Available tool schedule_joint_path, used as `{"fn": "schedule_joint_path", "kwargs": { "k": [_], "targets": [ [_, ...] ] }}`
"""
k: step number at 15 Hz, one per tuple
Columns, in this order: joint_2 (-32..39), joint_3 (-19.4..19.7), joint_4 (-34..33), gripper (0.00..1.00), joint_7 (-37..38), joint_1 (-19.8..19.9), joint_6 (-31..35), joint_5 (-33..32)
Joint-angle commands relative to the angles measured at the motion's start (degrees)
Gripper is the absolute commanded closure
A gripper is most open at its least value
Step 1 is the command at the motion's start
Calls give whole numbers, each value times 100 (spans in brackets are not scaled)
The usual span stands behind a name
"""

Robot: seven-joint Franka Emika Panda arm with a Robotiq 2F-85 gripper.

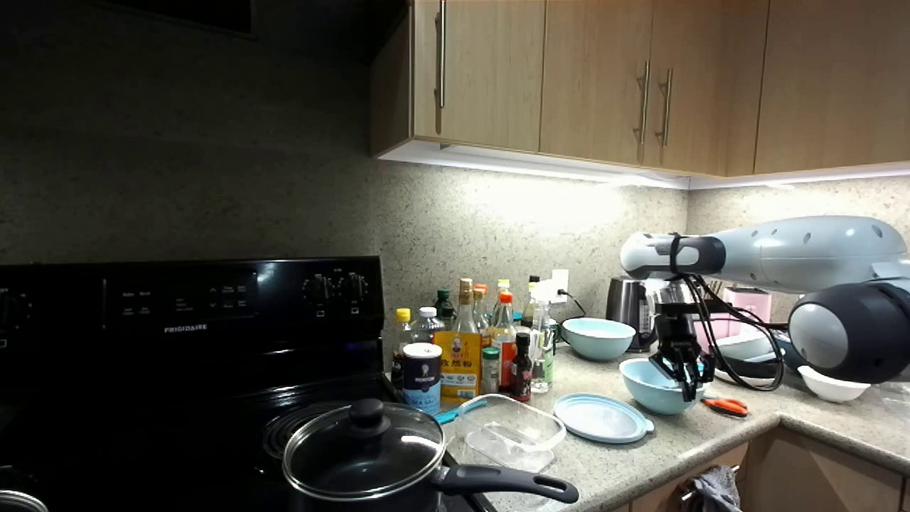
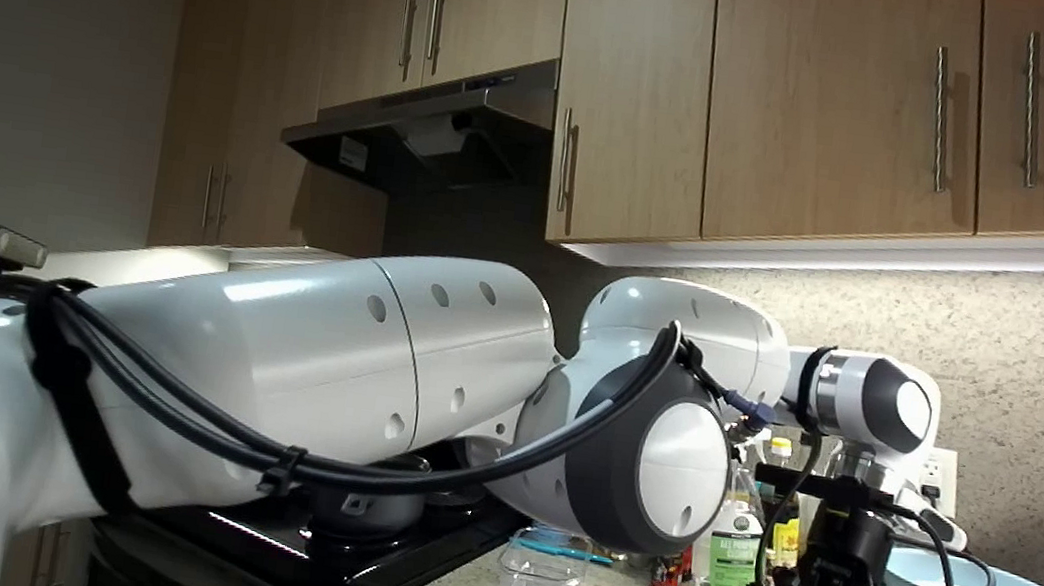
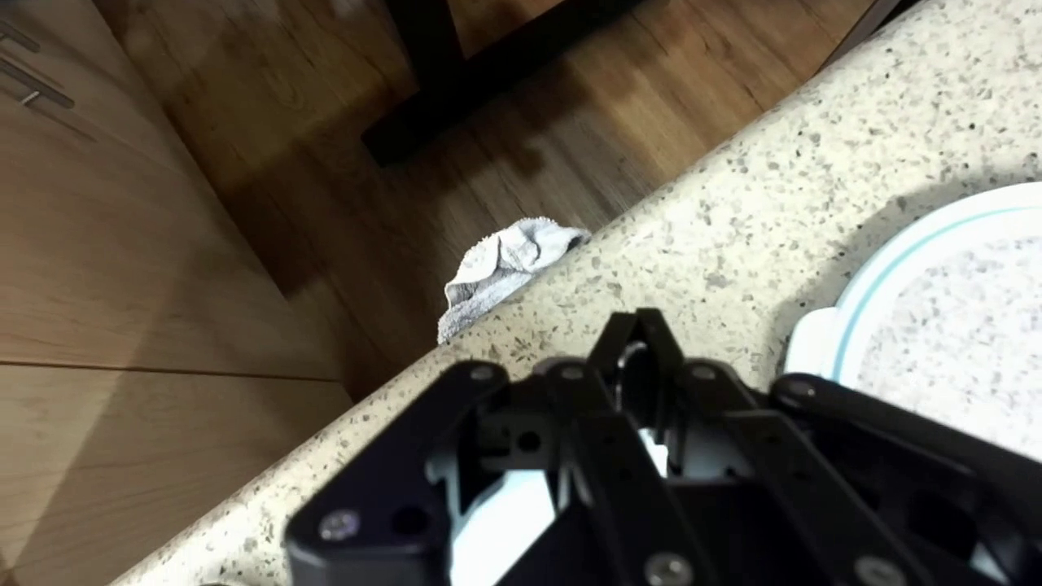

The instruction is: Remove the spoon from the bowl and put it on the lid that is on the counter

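Spoon: only a thin bright sliver showing, wrist view, between tips of the pincer, closed on it by the bowl, near front edge of counter. Lid flat beside bowl.

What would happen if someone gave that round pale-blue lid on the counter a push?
The lid would probably slide rather than roll or tip, since it lies flat on the counter. It is likely light: speckles show through its middle in the wrist view, which suggests thin plastic. Pushed at the tab jutting from its edge, it might spin.
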State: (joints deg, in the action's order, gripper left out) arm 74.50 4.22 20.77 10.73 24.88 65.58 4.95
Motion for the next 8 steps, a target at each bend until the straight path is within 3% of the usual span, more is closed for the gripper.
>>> {"fn": "schedule_joint_path", "kwargs": {
  "k": [1,8],
  "targets": [
    [-229,23,-20,98,-82,-49,162,-126],
    [-563,5,27,98,10,-162,-21,-121]
  ]
}}
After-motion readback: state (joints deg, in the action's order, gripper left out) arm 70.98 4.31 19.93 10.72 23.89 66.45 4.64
